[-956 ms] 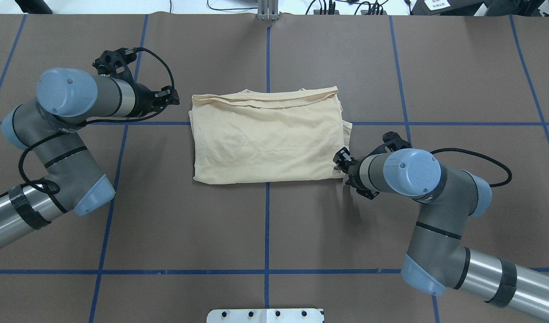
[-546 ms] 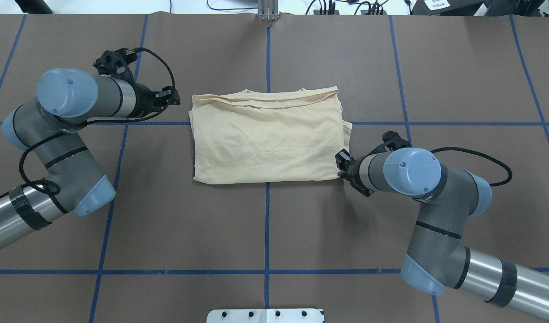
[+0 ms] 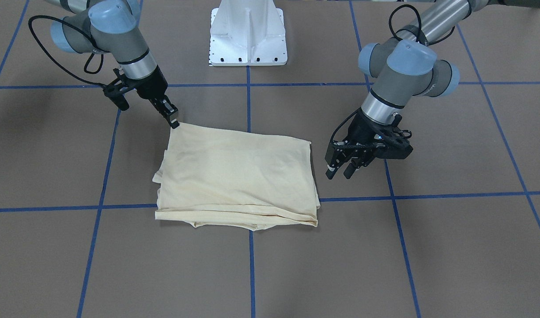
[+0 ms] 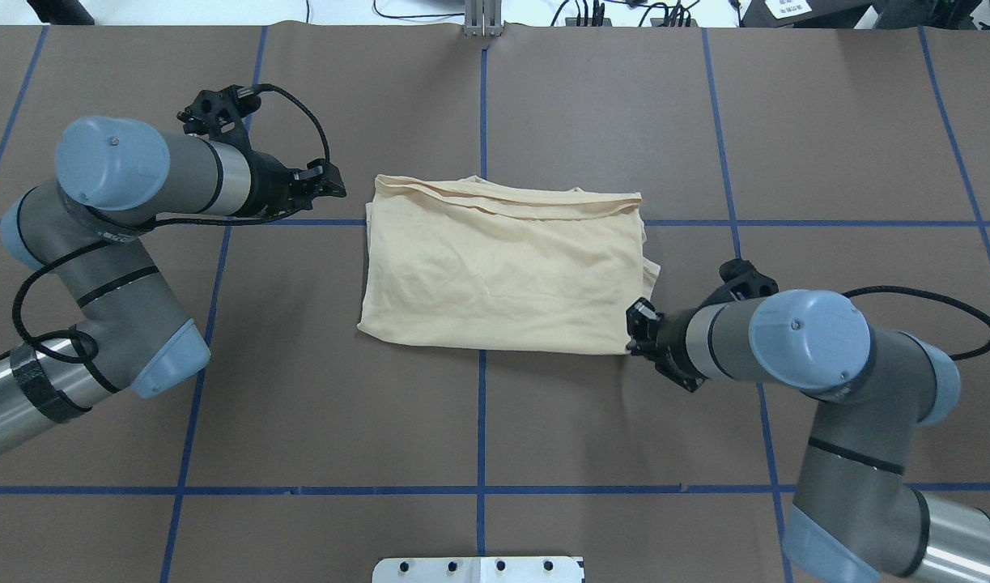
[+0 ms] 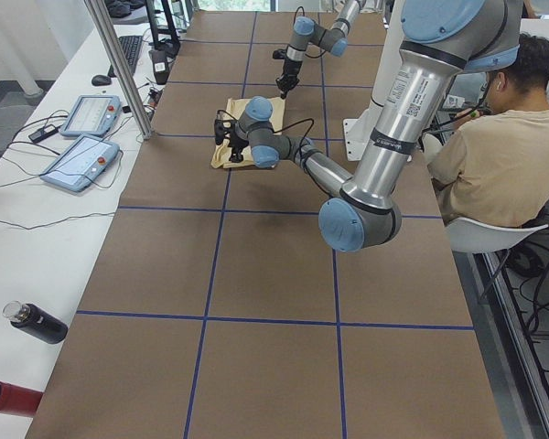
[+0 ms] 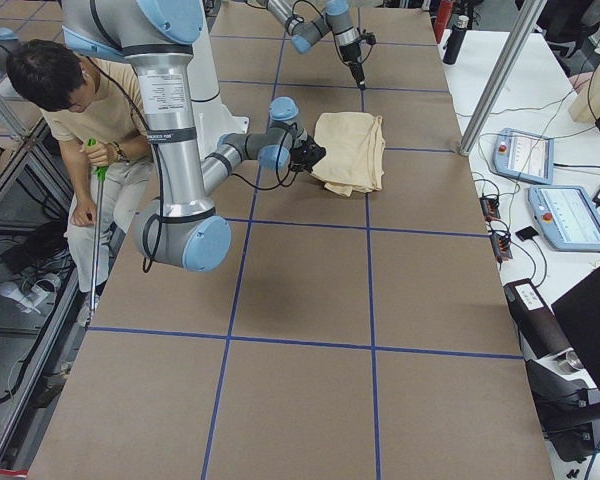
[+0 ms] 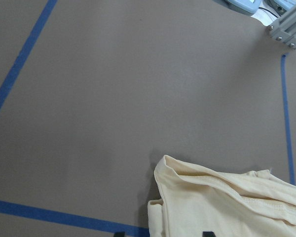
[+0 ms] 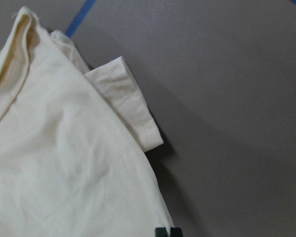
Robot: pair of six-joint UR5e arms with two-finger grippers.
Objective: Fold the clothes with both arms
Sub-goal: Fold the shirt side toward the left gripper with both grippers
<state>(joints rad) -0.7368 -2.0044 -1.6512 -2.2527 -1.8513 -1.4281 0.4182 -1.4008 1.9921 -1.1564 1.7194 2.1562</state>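
From your side of the tabletop (image 3: 428,247), the closest thing is the near edge of the T-shirt (image 3: 236,176). There the folded layers stack up and their thin hems show one over another. The pale cream-yellow shirt lies folded into a rough rectangle near the middle of the tabletop. It sits slightly askew to the blue tape lines (image 3: 252,265), and its near part covers the spot where two of them cross.

A little farther back, the robot's left claw (image 3: 337,175) hangs just beside the shirt's side edge and does not touch it. Its two black fingers point down with a clear gap between them, so it is open and holds nothing. Its wrist view looks down on the shirt's bunched corner and on bare brown surface.

Farther again, at the shirt's far corner on the other side, the robot's right claw (image 3: 175,123) slants down. Its fingertips are pinched together on that corner of the fabric. In its wrist view a folded sleeve end sticks out from under the top layer.

Beyond both stands the white pedestal (image 3: 247,39).
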